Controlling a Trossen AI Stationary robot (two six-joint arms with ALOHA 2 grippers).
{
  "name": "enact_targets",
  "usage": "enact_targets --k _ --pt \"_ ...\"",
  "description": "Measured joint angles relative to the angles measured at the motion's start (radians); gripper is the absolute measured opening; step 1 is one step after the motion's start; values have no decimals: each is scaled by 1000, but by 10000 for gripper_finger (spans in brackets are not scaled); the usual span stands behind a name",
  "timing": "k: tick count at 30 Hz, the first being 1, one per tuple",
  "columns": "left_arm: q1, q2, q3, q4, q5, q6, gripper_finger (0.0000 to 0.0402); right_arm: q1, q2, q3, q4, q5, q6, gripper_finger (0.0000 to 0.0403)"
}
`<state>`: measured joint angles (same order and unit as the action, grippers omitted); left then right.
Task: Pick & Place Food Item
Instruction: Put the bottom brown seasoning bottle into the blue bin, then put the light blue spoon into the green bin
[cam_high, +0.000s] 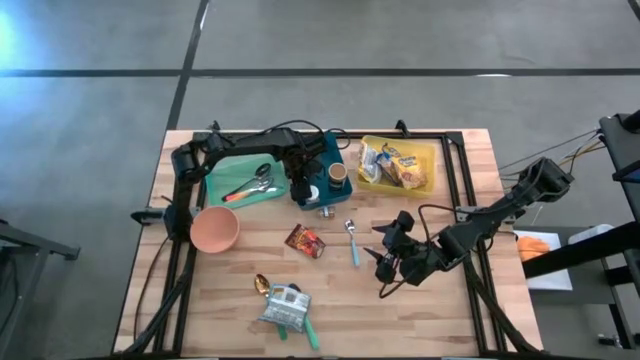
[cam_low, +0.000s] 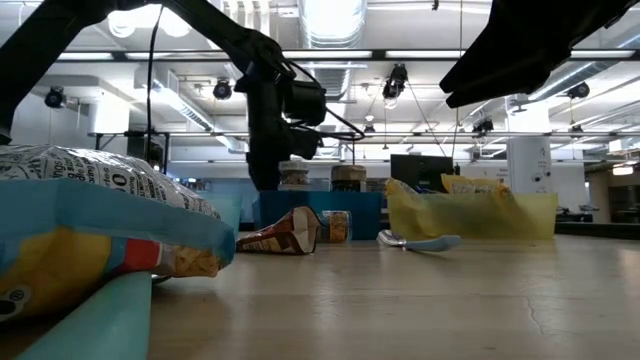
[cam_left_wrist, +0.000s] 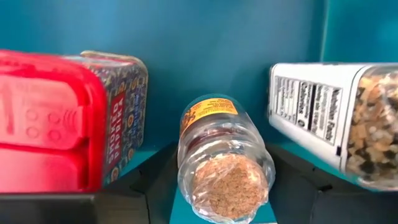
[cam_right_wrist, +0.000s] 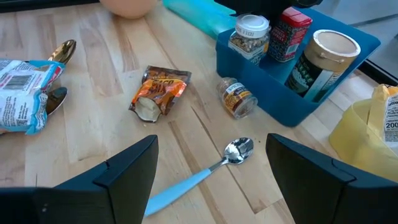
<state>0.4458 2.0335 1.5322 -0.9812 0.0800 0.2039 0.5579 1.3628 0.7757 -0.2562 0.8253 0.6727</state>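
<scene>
Two grippers are in view, and only one is at the bin.

Nearest the low camera a snack bag (cam_low: 90, 200) fills the frame's corner, cut off at the edge. The high view shows it whole, with a gold spoon (cam_high: 262, 284) just beside it.

The right gripper (cam_high: 383, 258) hangs over the table (cam_high: 220, 300) with its fingers wide apart and nothing between them. Its wrist view looks down on a blue spoon (cam_right_wrist: 205, 168) and a torn wrapper (cam_right_wrist: 157, 93).

Further on, a loose jar (cam_right_wrist: 237, 98) lies on its side on the wood, just outside the blue bin (cam_right_wrist: 348, 81). From above it shows only as a small speck. A pink bowl (cam_high: 214, 229) stands near the green tray (cam_high: 215, 185).

The left gripper (cam_high: 300, 188) reaches into the bin. The high and low views show only the arm's dark bulk there. The left wrist view alone shows a small jar (cam_left_wrist: 224, 168) with an orange label lying base-first between the fingers (cam_left_wrist: 124, 205). A red-lidded tin (cam_left_wrist: 50, 118) is on one side, a tilted labelled jar (cam_left_wrist: 323, 112) on the other, and the bin's wall behind. The fingers straddle the jar, but I cannot tell whether they press it or stand clear.

Farthest off, the yellow bin (cam_high: 432, 170) holds packets, whose print is too small to read.
</scene>
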Motion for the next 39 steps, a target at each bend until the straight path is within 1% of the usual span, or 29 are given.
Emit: enact_targets --k 3,10,15,21,27,30,35,39 --pt "0 -1 1 -17 -9 -2 233 0 0 0 1 0 0 297" --pt "0 -2 3 -44 -9 2 307 0 0 0 2 -8 0 297" --pt "0 -2 25 -61 -11 5 335 0 0 0 2 -16 0 297" --pt "0 -2 70 -124 -13 5 339 0 0 0 2 -16 -1 297" --pt "0 -2 114 -212 -53 4 339 0 0 0 3 -17 -3 297" --pt "0 -4 140 -257 -57 -7 339 0 0 0 3 -17 -3 297" --pt "-2 -47 145 -266 -54 -73 339 0 0 0 3 -17 -3 297" --pt "-2 -121 145 -261 -51 -167 339 0 0 0 3 -16 -3 297"
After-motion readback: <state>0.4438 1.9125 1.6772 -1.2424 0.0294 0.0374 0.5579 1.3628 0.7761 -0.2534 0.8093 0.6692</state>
